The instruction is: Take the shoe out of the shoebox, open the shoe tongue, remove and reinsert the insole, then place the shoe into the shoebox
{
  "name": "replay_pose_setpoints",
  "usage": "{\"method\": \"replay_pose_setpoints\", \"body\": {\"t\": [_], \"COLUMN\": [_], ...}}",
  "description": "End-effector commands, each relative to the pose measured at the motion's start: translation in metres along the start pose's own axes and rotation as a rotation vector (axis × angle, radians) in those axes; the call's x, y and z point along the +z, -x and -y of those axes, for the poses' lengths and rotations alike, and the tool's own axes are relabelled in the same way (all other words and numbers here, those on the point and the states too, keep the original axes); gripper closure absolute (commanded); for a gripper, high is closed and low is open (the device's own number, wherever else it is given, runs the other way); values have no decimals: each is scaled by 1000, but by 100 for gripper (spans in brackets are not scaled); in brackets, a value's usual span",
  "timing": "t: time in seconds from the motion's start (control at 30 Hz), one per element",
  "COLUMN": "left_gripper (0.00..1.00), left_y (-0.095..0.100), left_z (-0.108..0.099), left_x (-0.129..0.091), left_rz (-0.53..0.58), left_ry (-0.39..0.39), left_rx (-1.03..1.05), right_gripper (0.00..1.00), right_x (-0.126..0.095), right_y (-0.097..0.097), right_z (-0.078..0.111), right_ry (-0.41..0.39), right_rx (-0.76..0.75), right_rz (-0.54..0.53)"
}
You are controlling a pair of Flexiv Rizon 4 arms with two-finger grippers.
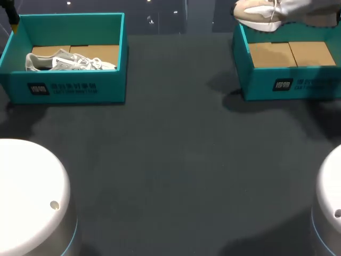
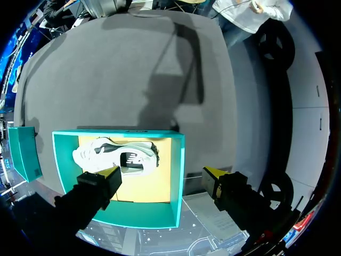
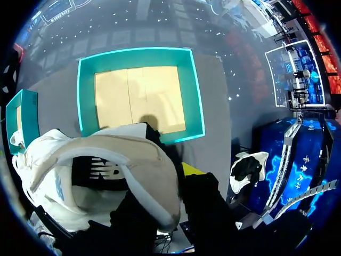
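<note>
Shoe (image 1: 256,13) clamped in right pincer (image 3: 166,177), above teal shoebox (image 1: 256,80)

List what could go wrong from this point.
1. The right gripper holds the beige shoe in the air over the far rim of the right shoebox. The grip looks to be at the collar only, so the shoe might slip or catch the rim.
2. The open left gripper straddles a wall of the left shoebox, above the grey shoe. A straight descent would likely hit that wall.
</note>
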State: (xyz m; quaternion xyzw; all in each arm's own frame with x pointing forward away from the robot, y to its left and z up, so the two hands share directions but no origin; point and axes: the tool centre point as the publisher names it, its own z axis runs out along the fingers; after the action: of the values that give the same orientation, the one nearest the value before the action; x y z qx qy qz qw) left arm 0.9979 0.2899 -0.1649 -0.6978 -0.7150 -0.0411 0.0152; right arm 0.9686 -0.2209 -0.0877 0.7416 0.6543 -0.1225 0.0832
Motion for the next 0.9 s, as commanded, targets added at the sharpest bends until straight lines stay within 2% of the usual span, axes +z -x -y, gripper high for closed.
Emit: {"method": "replay_pose_setpoints", "body": {"t": [0.03, 0.23, 0.43, 0.73, 0.9], "left_gripper": [0, 0, 0, 0, 0], "left_y": [0, 0, 0, 0, 0], "left_z": [0, 0, 0, 0, 0], "left_x": [-1, -1, -1, -1, -1], "left_rz": [-2, -2, -2, -2, -2], "left_ry": [-1, -1, -1, -1, -1], "left_rx": [1, 1, 1, 1, 1], "right_gripper": [100, 100, 100, 100, 100], "right_x": [-3, -11, -7, -4, 5], "right_y": [-23, -64, -103, -149, -169], "right_z": [78, 132, 179, 228, 253], "right_ry": [230, 239, 253, 247, 250], "right_rx": [14, 34, 47, 71, 85], "right_rz": [12, 34, 47, 55, 30]}}
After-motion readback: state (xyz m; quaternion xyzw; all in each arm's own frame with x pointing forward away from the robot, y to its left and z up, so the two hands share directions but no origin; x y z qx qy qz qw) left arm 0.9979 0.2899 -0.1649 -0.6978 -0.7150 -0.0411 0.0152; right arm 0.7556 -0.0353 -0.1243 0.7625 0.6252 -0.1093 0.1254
